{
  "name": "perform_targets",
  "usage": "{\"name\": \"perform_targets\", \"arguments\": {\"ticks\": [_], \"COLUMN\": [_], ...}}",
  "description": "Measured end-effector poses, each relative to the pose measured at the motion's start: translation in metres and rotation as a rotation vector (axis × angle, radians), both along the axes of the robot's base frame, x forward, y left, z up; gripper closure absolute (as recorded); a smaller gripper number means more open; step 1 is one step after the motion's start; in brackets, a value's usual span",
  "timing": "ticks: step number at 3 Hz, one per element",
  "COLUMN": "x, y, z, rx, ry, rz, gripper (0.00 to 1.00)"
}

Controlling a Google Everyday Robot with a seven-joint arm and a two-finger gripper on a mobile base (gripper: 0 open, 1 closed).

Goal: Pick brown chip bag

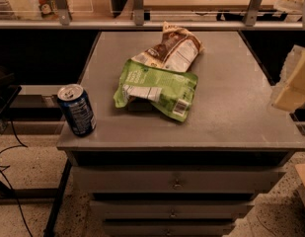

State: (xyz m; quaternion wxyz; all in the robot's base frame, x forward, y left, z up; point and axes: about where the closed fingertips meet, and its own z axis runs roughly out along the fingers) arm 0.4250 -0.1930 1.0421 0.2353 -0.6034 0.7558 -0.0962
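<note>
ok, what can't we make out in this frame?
Camera view:
- brown chip bag: near end hidden under the green bag.
- end effector, at the right edge beside the table: partly cut off by the frame.
- blue can, front left: label too small to read.

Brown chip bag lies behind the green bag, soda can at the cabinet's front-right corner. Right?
No: the camera view shows the soda can at the front-left corner. The brown chip bag does lie behind the green bag. The gripper hangs at the right edge, clear of both bags.
</note>
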Motion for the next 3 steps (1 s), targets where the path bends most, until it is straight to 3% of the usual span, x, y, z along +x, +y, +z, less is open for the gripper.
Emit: {"name": "perform_targets", "arguments": {"ticks": [1, 3], "x": [0.009, 0.069], "y": [0.006, 0.050], "z": [0.010, 0.021], "rx": [-0.005, -0.015], "ry": [-0.027, -0.115], "rz": [0.013, 0.090], "gripper": [0.00, 0.00]}}
